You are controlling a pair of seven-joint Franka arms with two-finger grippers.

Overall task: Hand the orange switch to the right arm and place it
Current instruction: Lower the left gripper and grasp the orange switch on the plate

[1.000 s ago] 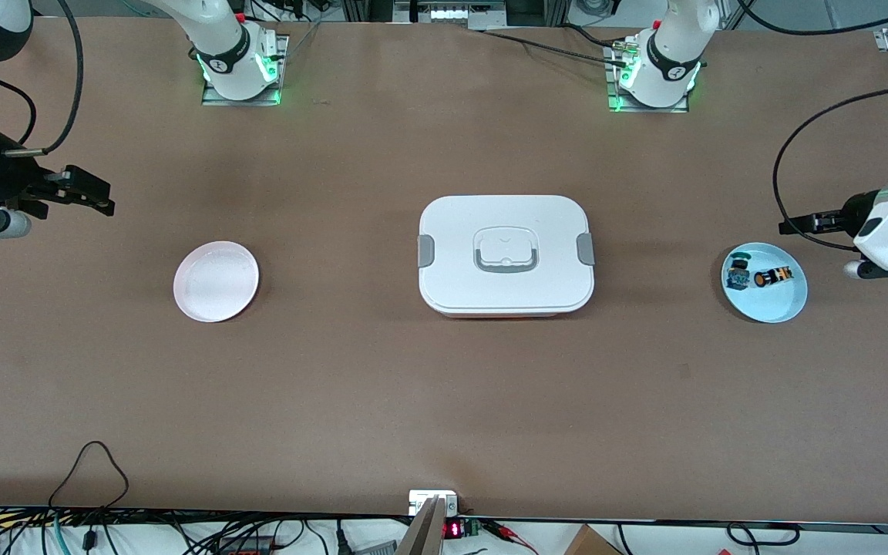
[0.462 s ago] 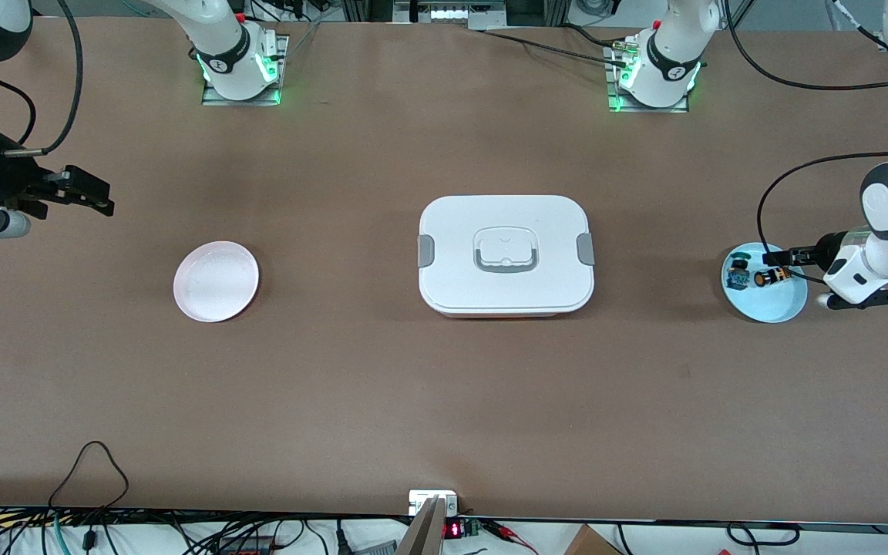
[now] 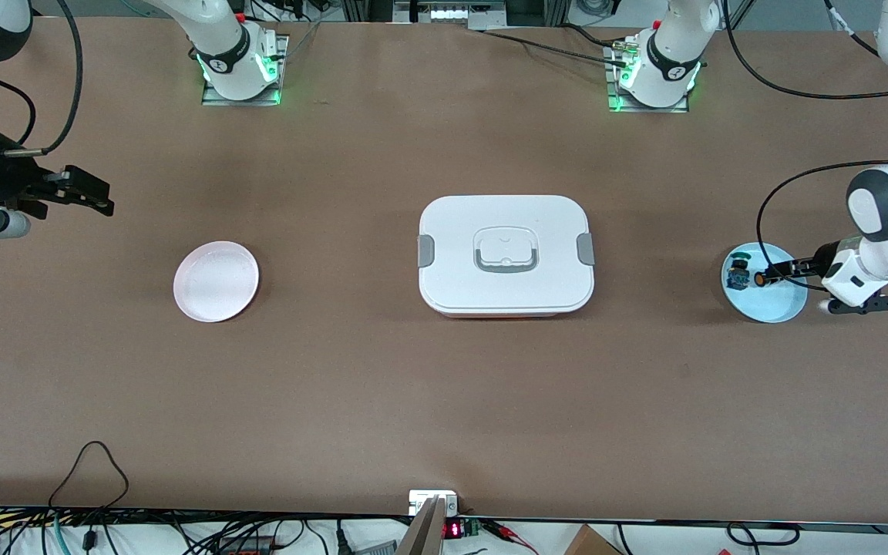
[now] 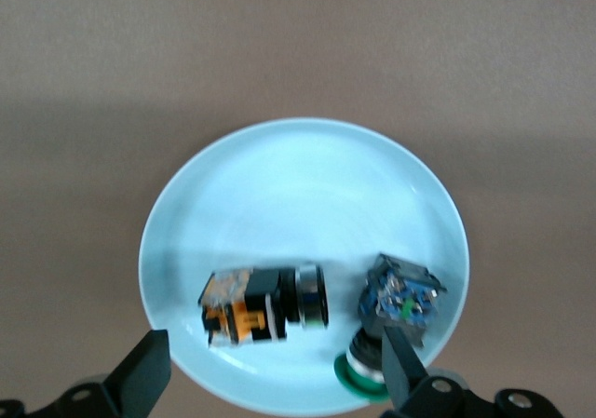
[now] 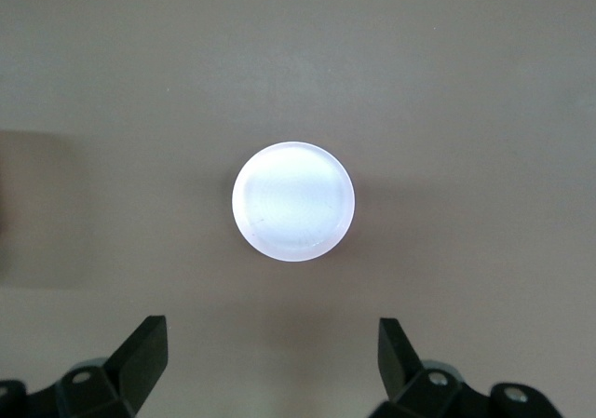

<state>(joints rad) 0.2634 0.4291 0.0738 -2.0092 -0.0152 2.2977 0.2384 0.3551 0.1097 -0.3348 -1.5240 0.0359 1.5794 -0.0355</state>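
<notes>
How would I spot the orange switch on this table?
Find the white lidded box, then look toward the left arm's end of the table for the pale blue plate. Two small parts lie on it; the orange switch is black with orange markings, the other part blue.

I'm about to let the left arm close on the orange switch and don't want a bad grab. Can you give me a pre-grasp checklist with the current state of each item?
1. Left claw open: ok, fingers spread wide.
2. Orange switch between the fingers: not yet, it lies below the open fingers, on its side in the blue plate.
3. Blue component out of the way: not ok, one finger sits right by it and may catch it.
4. Claw low enough to grip: cannot tell.
5. Right claw ready for the handover: ok, open and waiting at its end of the table.
6. White plate free to receive the switch: ok.
</notes>
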